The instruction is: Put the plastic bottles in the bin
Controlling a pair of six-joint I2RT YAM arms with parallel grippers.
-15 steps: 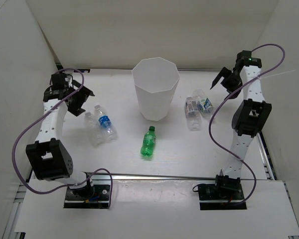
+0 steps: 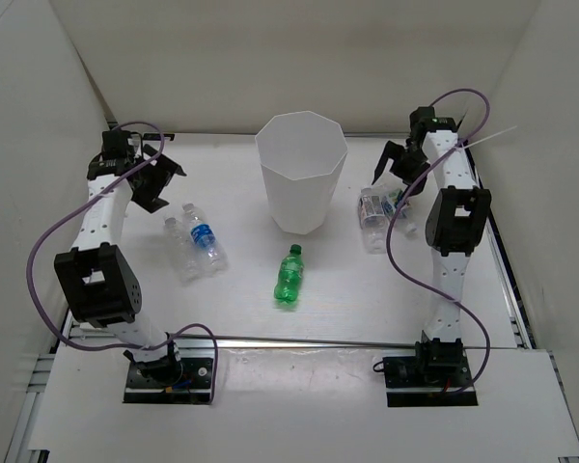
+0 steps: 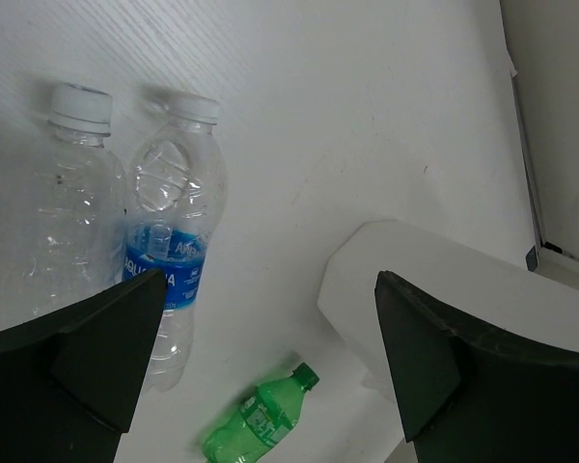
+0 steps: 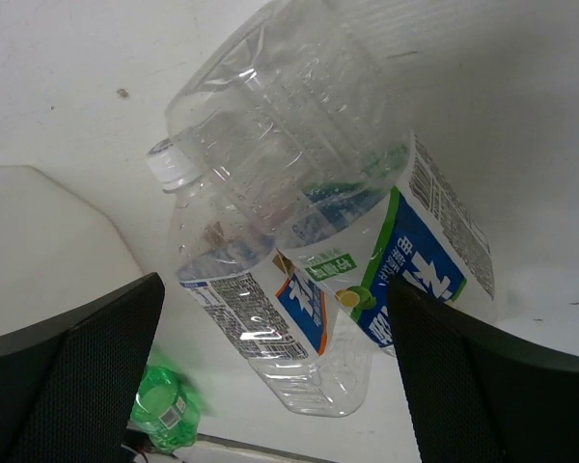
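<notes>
Hovering right gripper (image 2: 394,164), jaws spread, just over two clear bottles (image 2: 374,210) right of bin (image 2: 304,198). Poising left gripper (image 2: 164,185), likewise spread, near two bottles (image 2: 202,237) left of bin, with green bottle (image 2: 289,278) lying in front.

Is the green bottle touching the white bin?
Apart. The top view shows a strip of bare table between the green bottle and the bin.
</notes>
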